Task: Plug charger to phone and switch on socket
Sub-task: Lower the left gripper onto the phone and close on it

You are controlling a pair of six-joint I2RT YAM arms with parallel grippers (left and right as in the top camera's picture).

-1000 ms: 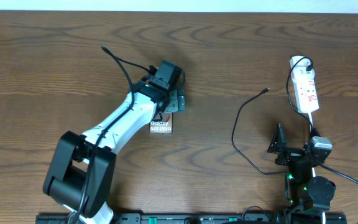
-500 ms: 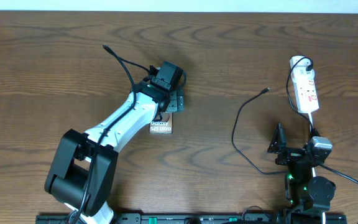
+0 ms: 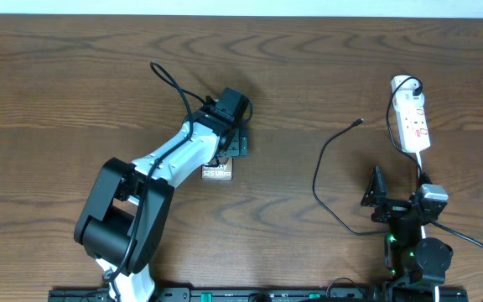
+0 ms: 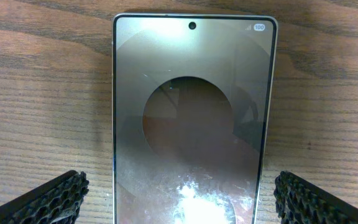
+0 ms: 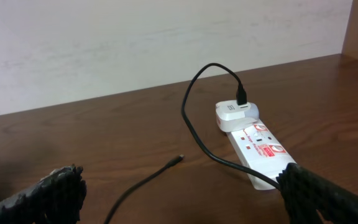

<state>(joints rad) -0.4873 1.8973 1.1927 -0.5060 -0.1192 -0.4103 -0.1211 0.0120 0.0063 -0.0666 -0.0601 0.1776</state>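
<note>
1. A dark wood-grain table (image 3: 74, 84) fills the overhead view. The right wrist camera shows a pale wall (image 5: 135, 37) behind its far edge.
2. The phone (image 3: 217, 172) lies flat left of centre, with white lettering showing just below the left arm's wrist. In the left wrist view its grey, reflective face carries a dark circle.
3. The left gripper (image 3: 227, 144) hangs over the phone, released. Its ribbed fingers (image 4: 45, 198) stand wider than the phone, with bare wood in the gap on each side. Whether the tips touch the table cannot be told.
4. The socket (image 3: 412, 122) lies toward the far right, well apart from the phone, with a white adapter (image 5: 232, 115) plugged in at its rounded end.
5. The charger (image 3: 319, 168) rises from that adapter as a black cable and loops across the wood. Its connector tip (image 3: 359, 122) lies loose between phone and socket — nearer the socket, touching neither.
6. The right gripper (image 3: 374, 191) sits near the front edge, below the socket, released. Its fingers (image 5: 55, 193) sit far apart at the frame's lower corners, grasping nothing.
</note>
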